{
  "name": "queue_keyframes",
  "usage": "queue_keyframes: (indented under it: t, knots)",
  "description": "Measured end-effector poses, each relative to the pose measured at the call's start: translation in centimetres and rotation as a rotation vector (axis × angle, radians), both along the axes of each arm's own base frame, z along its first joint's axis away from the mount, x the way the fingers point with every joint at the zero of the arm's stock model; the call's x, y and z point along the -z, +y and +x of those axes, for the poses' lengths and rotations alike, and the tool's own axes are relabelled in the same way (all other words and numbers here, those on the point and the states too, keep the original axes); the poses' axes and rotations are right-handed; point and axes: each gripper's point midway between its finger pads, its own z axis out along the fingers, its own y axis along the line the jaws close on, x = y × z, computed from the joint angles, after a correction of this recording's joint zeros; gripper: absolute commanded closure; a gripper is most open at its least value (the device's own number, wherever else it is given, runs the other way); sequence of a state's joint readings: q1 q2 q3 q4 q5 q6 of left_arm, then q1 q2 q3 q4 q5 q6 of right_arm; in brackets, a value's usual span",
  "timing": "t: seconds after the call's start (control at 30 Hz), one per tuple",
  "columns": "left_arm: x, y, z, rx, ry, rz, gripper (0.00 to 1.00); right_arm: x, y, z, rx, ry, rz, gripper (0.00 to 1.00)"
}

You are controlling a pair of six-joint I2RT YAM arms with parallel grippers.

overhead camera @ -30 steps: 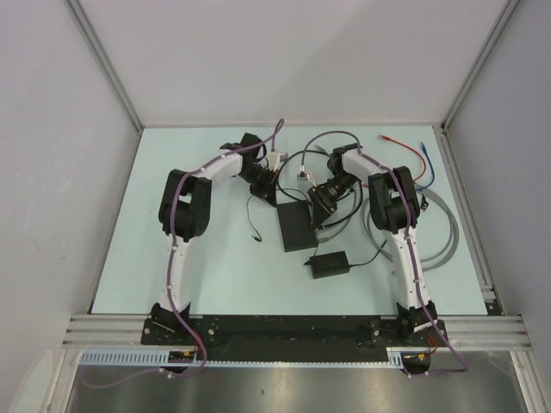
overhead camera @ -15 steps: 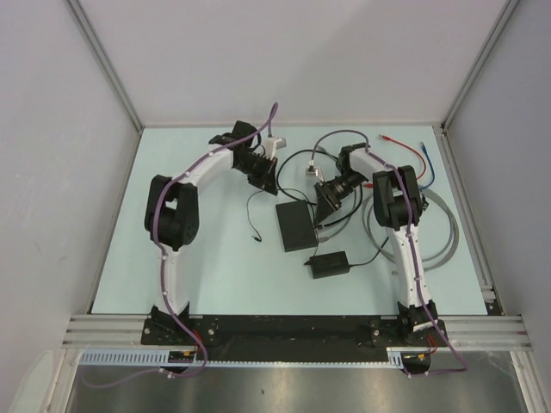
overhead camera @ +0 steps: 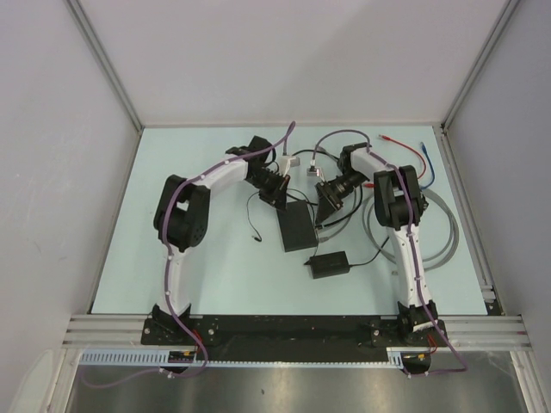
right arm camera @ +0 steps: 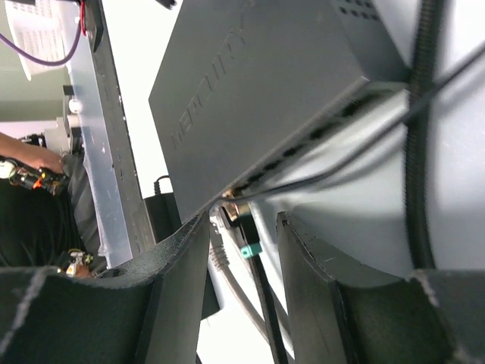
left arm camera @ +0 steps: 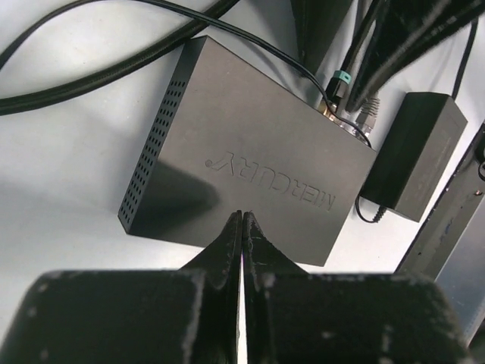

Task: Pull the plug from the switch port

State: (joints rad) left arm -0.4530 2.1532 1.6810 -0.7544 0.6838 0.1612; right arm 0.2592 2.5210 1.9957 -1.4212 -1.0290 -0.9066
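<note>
Well, plug [left arm camera: 369, 113] (grey) sits in switch port [right arm camera: 233, 199].

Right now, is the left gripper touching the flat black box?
Cannot tell. In the left wrist view the shut left gripper overlaps the flat box's near edge, but neither contact nor a gap shows. The top view is too small.

Switch box [left arm camera: 242, 163]: matt black plastic, smooth top, perforated side. Power adapter [left arm camera: 413, 155]: same matt black plastic. Cable [left arm camera: 114, 72]: smooth black, slight sheen. Left gripper [left arm camera: 242, 220]: scuffed black plastic. Table [overhead camera: 215, 258]: pale, smooth, matt. Front rail [overhead camera: 103, 327]: bare ribbed metal.
</note>
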Motion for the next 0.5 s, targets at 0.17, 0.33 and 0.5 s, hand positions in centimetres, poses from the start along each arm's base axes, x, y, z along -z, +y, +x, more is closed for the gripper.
queue_keyframes:
  t: [0.17, 0.33, 0.5]
  knots:
    - [1.6, 0.0, -0.3, -0.006, 0.028, 0.024, 1.00, 0.2, 0.9, -1.0, -0.042, 0.002, -0.019, 0.61]
    - [1.6, -0.1, -0.4, -0.011, 0.040, 0.018, 1.00, 0.4, 1.2, -1.3, -0.058, 0.006, -0.026, 0.62]
    - [1.6, -0.1, -0.4, -0.012, 0.041, 0.018, 1.00, 0.3, 1.1, -1.4, -0.054, 0.013, -0.014, 0.52]
